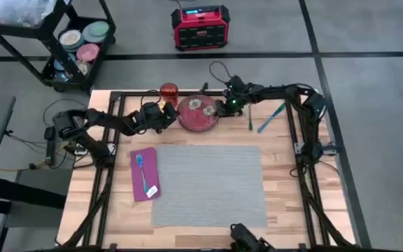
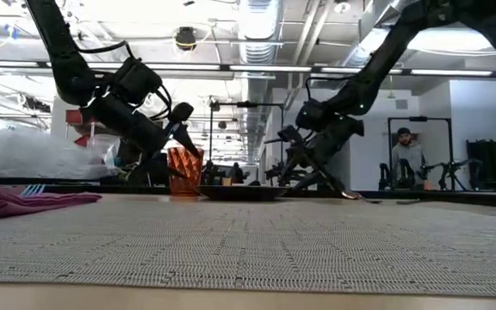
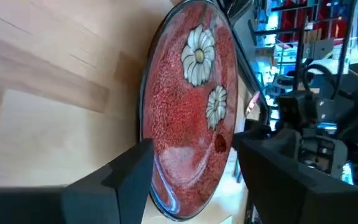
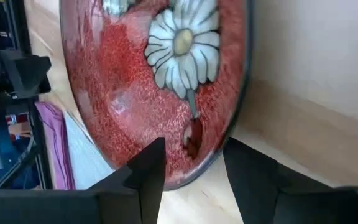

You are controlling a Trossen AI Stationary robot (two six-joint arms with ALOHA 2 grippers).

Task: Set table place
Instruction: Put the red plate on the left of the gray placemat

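Grippers: left gripper and right gripper, both spread wide, holding nothing, flanked opposite edges of the red round glazed plate with white daisies. Plate sat on the light wood plank table, beyond the far edge of the grey woven placemat, beside the orange cup. Judged rigid, slick, breakable; thin rim the likeliest hold.

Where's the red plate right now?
In the high view the red plate sits on bare table beyond the grey placemat, between the left gripper and right gripper.
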